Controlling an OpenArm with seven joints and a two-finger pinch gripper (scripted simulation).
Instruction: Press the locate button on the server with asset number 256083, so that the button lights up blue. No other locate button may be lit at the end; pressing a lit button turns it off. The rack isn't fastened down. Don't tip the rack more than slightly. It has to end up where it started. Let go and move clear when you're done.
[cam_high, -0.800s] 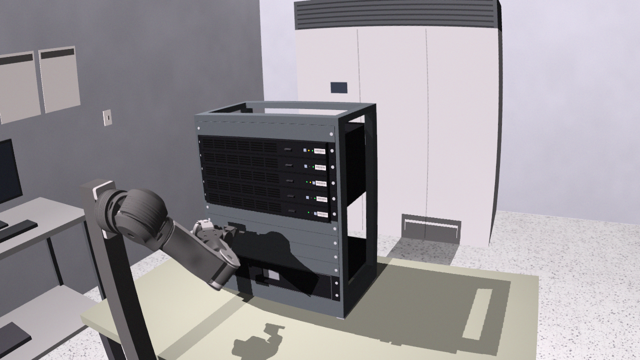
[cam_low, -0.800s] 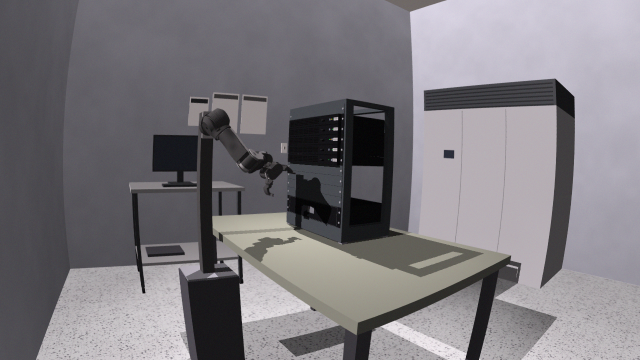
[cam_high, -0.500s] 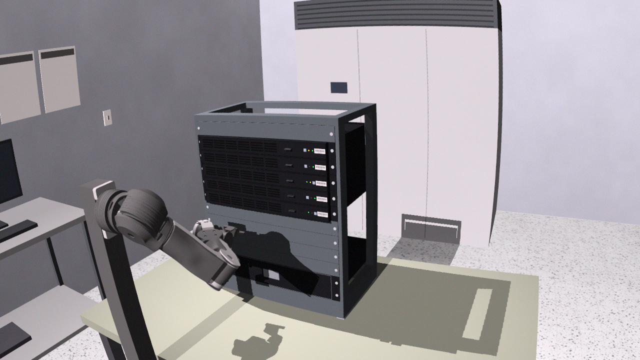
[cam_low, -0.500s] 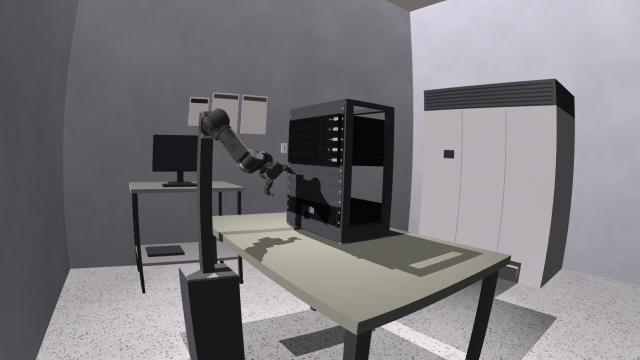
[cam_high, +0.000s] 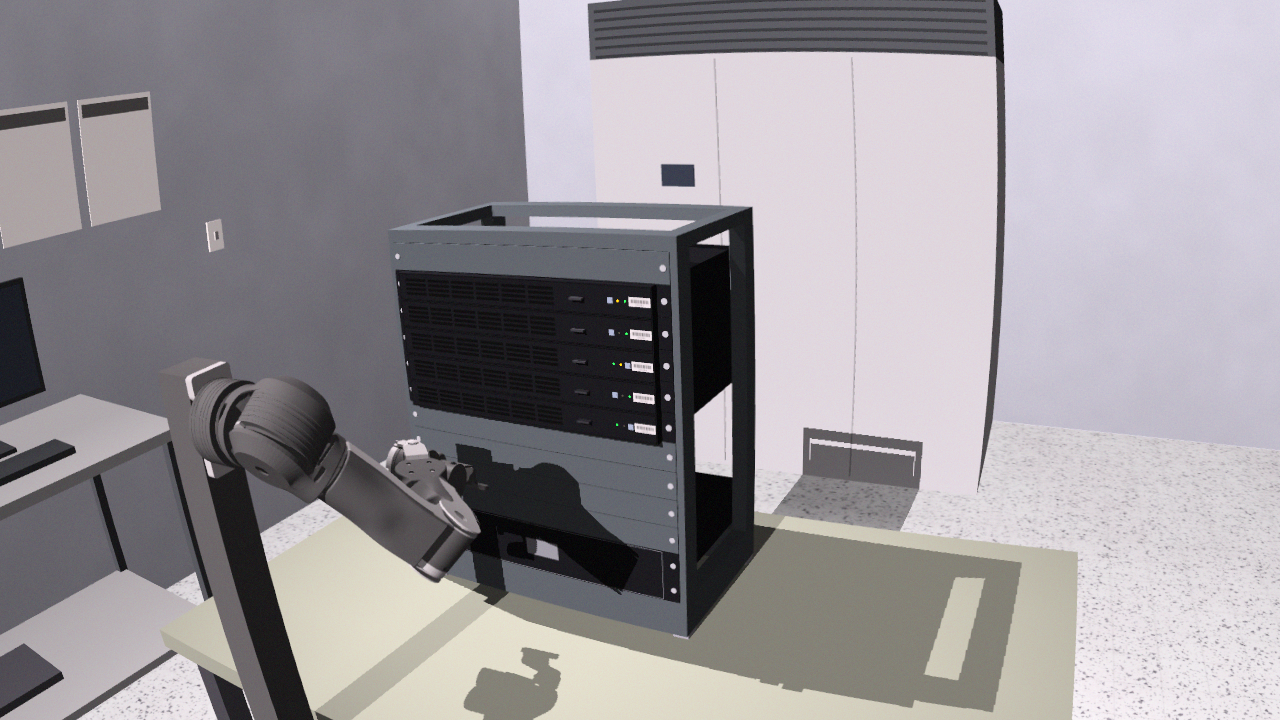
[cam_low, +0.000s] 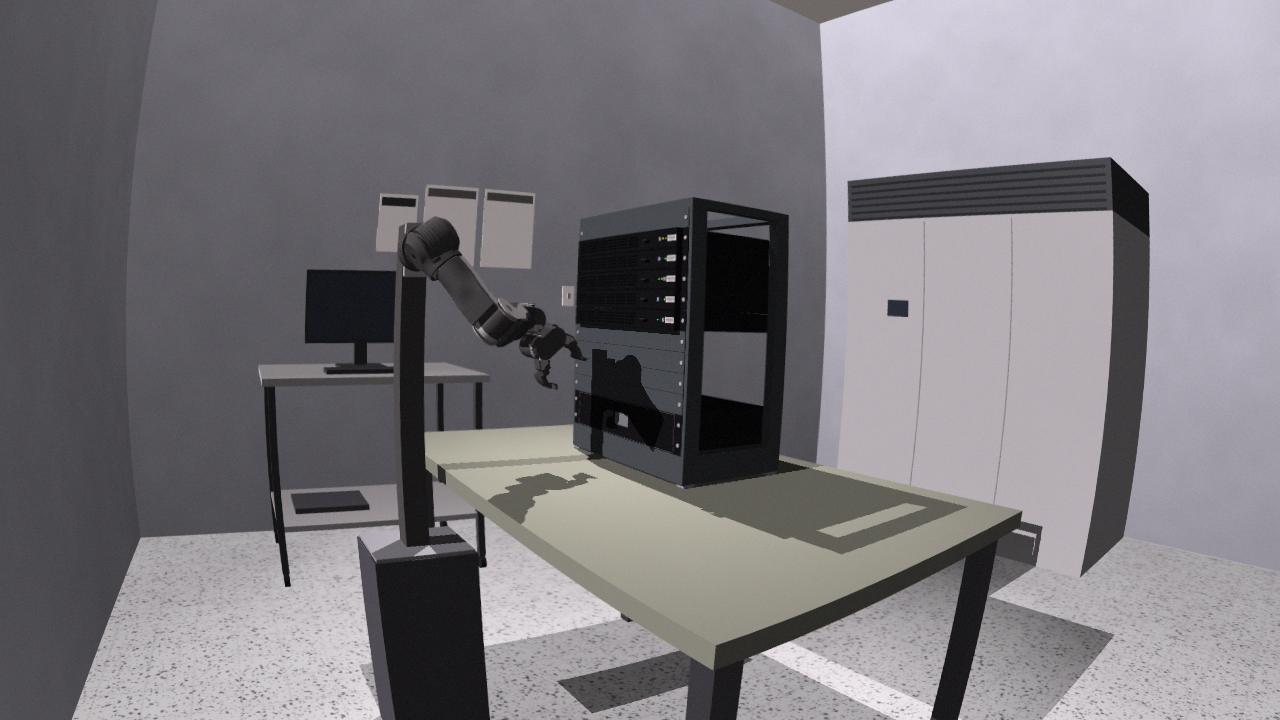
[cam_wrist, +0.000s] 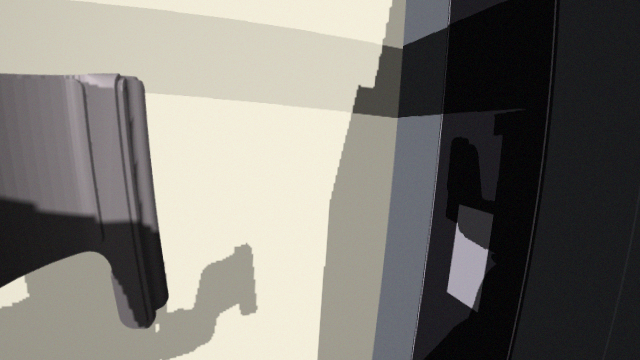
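At centre-left of the exterior view the gripper (cam_low: 552, 358) hangs beside the rack (cam_low: 690, 340), fingers partly spread and holding nothing, well below the five servers (cam_high: 537, 353). Asset labels (cam_high: 640, 334) at the faceplates' right ends are too small to read, so I cannot tell which is 256083. Probably best to narrow the fingers, rise, read the tags, then press straight and lightly so the loose rack neither tips nor slides.

arm (cam_low: 465, 284): angled forward and down | gripper (cam_low: 553, 360): jaws partly open, empty
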